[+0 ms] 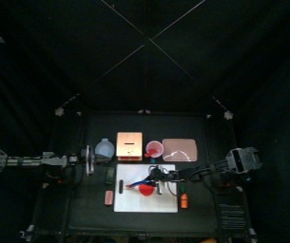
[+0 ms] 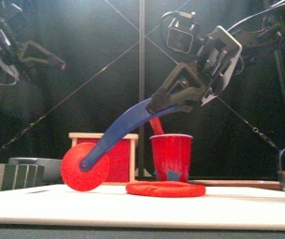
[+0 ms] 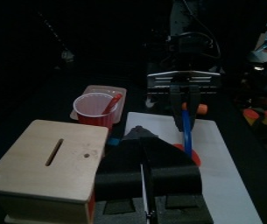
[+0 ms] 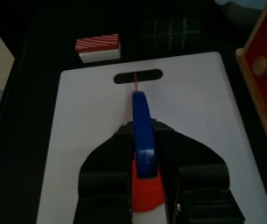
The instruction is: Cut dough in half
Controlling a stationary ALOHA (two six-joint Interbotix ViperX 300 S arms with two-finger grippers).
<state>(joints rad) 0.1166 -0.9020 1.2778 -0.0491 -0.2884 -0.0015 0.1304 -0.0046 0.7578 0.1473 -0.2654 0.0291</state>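
Your right gripper [image 2: 170,101] is clamped partway closed on the blue-handled roller cutter [image 2: 113,140], holding it by the upper end of the handle. The handle slopes down toward the picture's left in the front view, and the red cutting wheel [image 2: 85,166] hangs at the low end. That wheel sits just beside the dough [image 2: 166,189], off its left edge in the front view; you can't tell from there whether it touches the board or hangs a bit above it. The dough is a flat red disc lying on the white cutting board [image 2: 232,210], in front of the red cup [image 2: 171,154], and it looks whole. In the right wrist view the blue handle [image 4: 143,136] runs straight out between the jaws over the board [image 4: 88,114], pointing at the board's handle slot; the dough shows there between the jaws, below the handle. Your left gripper [image 3: 147,144] is fully shut with nothing in it, parked off to the left side of the table, near the wooden box [image 3: 48,157]. From the top view the right arm [image 1: 223,167] reaches in over the board [image 1: 147,199], the left arm [image 1: 39,159] stays back at its edge.
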